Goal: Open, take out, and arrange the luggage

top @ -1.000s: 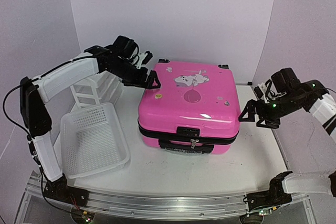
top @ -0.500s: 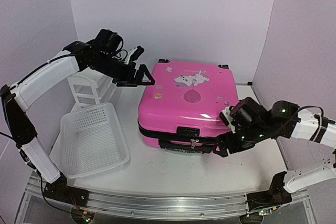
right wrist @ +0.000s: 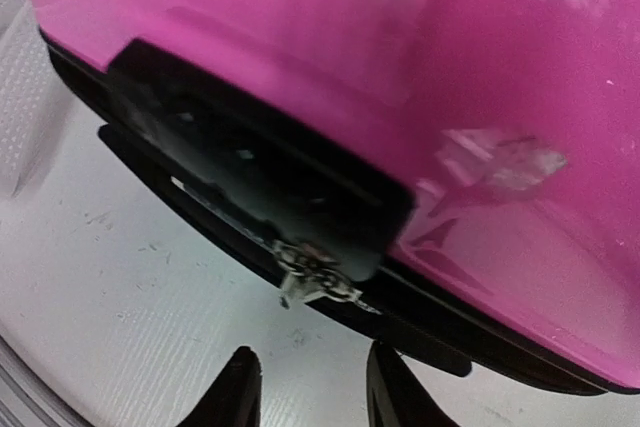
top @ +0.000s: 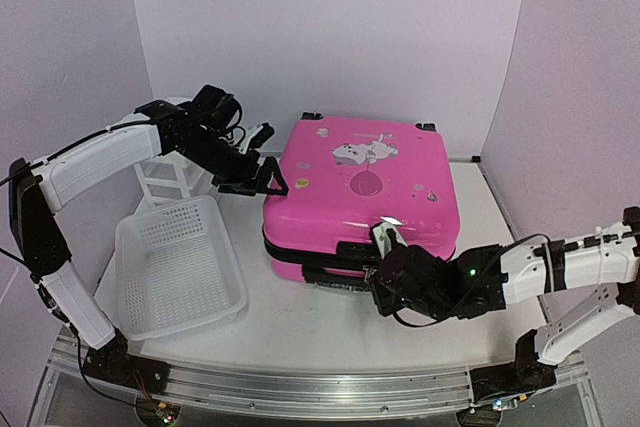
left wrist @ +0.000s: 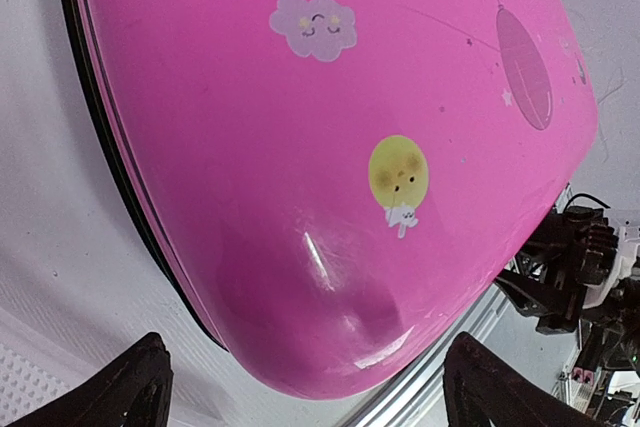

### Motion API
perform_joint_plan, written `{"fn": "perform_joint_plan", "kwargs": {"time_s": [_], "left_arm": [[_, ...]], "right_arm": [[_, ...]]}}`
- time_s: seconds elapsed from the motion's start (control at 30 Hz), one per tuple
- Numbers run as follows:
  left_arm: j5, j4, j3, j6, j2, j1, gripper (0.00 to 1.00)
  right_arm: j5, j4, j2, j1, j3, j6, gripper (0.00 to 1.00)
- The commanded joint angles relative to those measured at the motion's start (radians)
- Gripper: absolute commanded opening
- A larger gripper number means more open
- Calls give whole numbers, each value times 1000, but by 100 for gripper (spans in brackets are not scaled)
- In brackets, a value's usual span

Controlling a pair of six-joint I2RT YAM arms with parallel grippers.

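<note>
The luggage [top: 360, 197] lies shut on the counter [top: 330, 332]. Its glossy hard shell looks stiff, bulky and slippery, so the zipper pull [right wrist: 312, 279] at the front is likely the hold. The left pincer [top: 263, 180] gapes wide by its corner. The right pincer [right wrist: 315, 387], narrowly apart and empty, hovers near the pull.

luggage [top: 350, 197] shell glossy smooth plastic; basket [top: 175, 267] matt perforated plastic.

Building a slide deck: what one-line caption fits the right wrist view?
Right gripper, jaws slightly apart, hovers before the black lock panel and zipper pulls of the closed pink luggage.
</note>
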Motion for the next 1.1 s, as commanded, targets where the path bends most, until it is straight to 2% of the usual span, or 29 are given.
{"fn": "perform_joint_plan", "kwargs": {"time_s": [0.0, 0.07, 0.17, 0.3, 0.47, 0.6, 0.77, 0.83, 0.93, 1.07], "left_arm": [[31, 64, 2, 11, -24, -5, 90], [35, 69, -4, 9, -24, -6, 88], [38, 73, -10, 9, -17, -5, 86], [63, 77, -11, 12, 3, -12, 85], [108, 87, -14, 15, 34, -34, 87], [117, 88, -15, 23, 44, -58, 91], [105, 88, -17, 29, 36, -65, 91], [101, 89, -17, 31, 32, -65, 91], [106, 90, -17, 29, 32, -65, 91], [113, 91, -17, 25, 32, -66, 91]], "right_arm": [[203, 236, 2, 24, -55, -16, 31], [257, 235, 0, 24, -84, 34, 27], [308, 230, -25, 10, -129, 94, 27], [124, 206, -52, -127, -148, 99, 29], [82, 182, -150, -223, -164, 4, 32], [-53, 127, -252, -337, -202, -40, 39], [-160, 71, -344, -354, -238, -113, 48], [-189, 90, -372, -354, -275, -118, 43], [-247, 173, -373, -354, -322, -160, 42], [-326, 276, -295, -355, -316, -216, 36]]}}
